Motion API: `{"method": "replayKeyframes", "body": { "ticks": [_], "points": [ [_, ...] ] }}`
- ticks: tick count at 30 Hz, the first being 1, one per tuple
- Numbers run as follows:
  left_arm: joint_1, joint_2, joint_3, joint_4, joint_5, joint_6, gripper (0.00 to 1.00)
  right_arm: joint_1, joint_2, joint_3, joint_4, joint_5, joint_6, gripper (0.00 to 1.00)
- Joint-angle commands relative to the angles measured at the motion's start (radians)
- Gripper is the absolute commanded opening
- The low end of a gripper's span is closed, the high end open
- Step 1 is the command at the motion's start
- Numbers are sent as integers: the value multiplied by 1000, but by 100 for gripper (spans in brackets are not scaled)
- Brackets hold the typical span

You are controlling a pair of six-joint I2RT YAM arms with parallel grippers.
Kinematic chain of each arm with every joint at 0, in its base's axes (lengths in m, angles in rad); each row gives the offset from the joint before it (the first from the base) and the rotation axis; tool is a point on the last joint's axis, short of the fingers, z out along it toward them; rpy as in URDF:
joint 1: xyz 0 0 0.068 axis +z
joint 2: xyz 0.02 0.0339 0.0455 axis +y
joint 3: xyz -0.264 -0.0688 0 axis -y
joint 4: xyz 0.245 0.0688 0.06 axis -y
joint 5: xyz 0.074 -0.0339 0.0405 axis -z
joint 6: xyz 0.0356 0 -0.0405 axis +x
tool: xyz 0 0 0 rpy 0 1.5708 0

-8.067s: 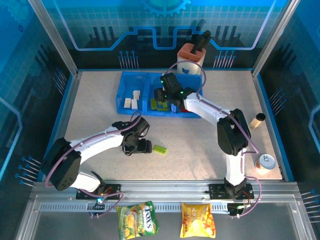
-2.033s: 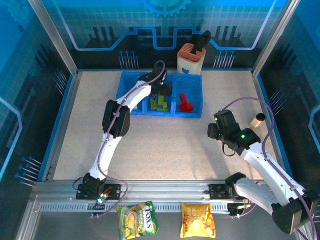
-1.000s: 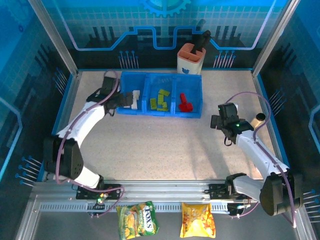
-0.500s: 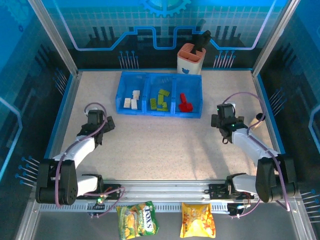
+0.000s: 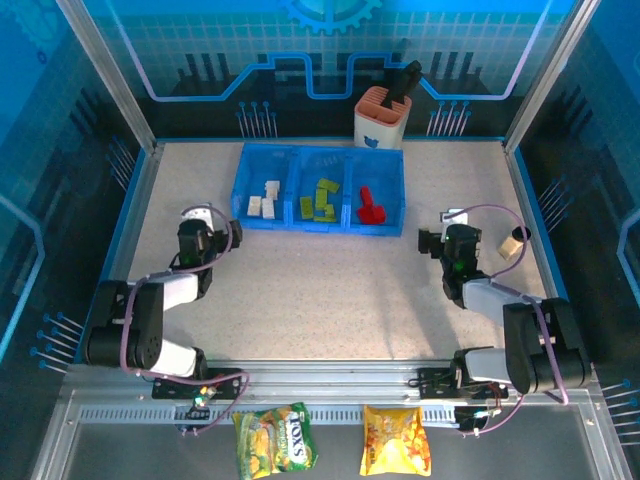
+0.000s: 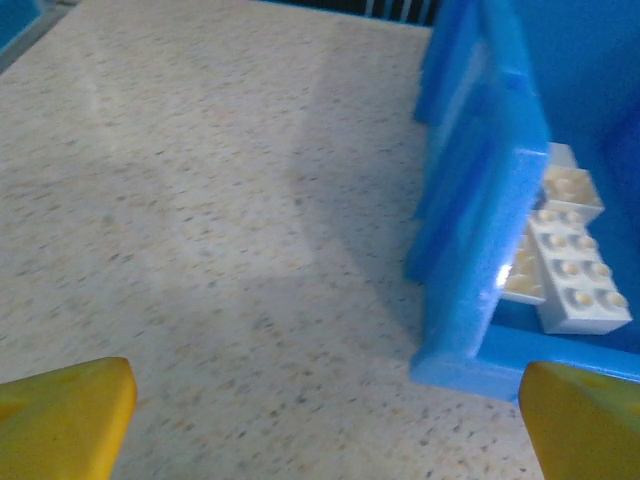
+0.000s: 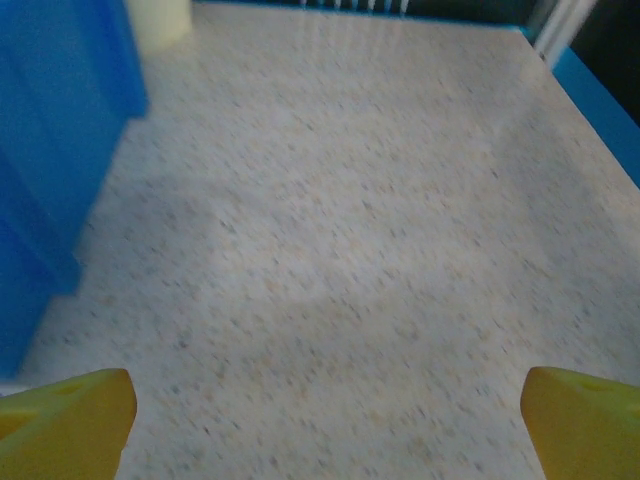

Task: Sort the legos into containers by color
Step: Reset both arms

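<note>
You'll find the legos in the containers (image 5: 330,229): cream-white ones (image 5: 264,197) in the left bin, lime green (image 5: 318,200) in the middle bin, red (image 5: 371,207) in the right bin. Your left gripper (image 6: 325,405) sits low over the table (image 5: 330,300), off the containers' front-left corner, jaws wide apart and gripping nothing. Your right gripper (image 7: 325,405) is near the containers' front-right corner, also spread wide with bare table between the tips. The orange-and-white holder (image 5: 381,120) stands just behind the right bin. A tan cylinder (image 5: 514,243) lies well right of the containers. Two snack bags (image 5: 276,438) lie well in front, past the arm bases.
</note>
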Motion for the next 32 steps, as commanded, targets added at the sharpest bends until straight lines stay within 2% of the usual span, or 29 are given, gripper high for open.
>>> {"method": "replayKeyframes", "body": {
  "ticks": [1, 5, 8, 12, 32],
  "points": [
    [9, 95, -60, 298, 116, 52, 99, -28, 36, 0, 169, -123, -17, 100],
    [9, 85, -64, 288, 124, 50, 99, -36, 142, -48, 374, -167, -9, 100],
    [5, 85, -49, 260, 115, 57, 99, -28, 219, -58, 464, -168, -31, 100],
    [-11, 88, -42, 254, 79, 71, 99, -9, 212, -9, 358, -133, -37, 100],
    [-22, 87, -32, 234, 97, 89, 99, 1, 217, -8, 366, -127, -45, 100]
  ]
}}
